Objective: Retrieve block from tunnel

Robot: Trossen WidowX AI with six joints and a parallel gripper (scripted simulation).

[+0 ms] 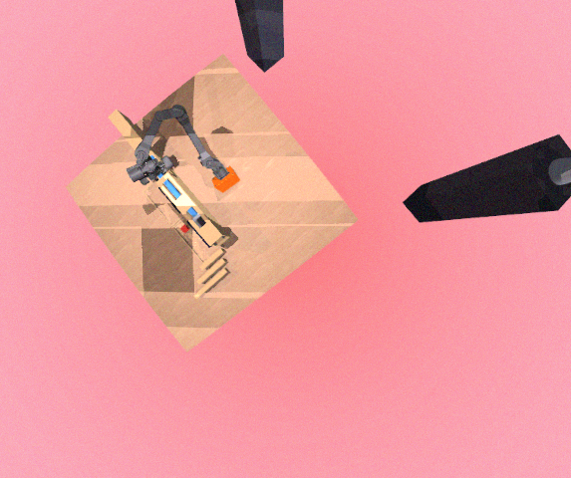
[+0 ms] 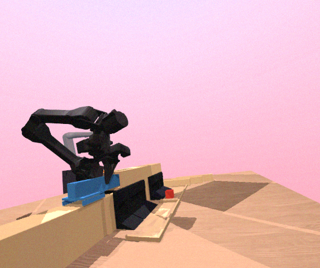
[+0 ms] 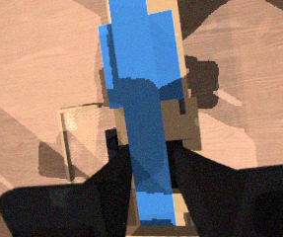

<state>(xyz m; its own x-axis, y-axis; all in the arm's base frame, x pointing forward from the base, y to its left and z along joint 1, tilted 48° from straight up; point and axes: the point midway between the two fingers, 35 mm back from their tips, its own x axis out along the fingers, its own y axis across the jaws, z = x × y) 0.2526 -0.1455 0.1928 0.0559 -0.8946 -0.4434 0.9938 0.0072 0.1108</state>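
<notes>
Pink surroundings frame a wood-grained table [image 1: 285,177] [image 2: 240,199] [image 3: 28,59], where the gripper [image 1: 155,172] [image 2: 107,182] [image 3: 149,147] is closed on the blue handle [image 1: 160,176] [image 2: 85,189] [image 3: 143,54].
The handle is smooth and ridged, at one end of the straight-edged, pale tan tunnel [image 1: 213,234] [image 2: 133,175] [image 3: 187,120]; black, angular panels [image 2: 129,201] line its side. The matte red block [image 1: 184,228] [image 2: 169,194] sits outside, beside the tunnel, near the thin-rimmed tray [image 2: 165,225] [image 3: 65,143].
</notes>
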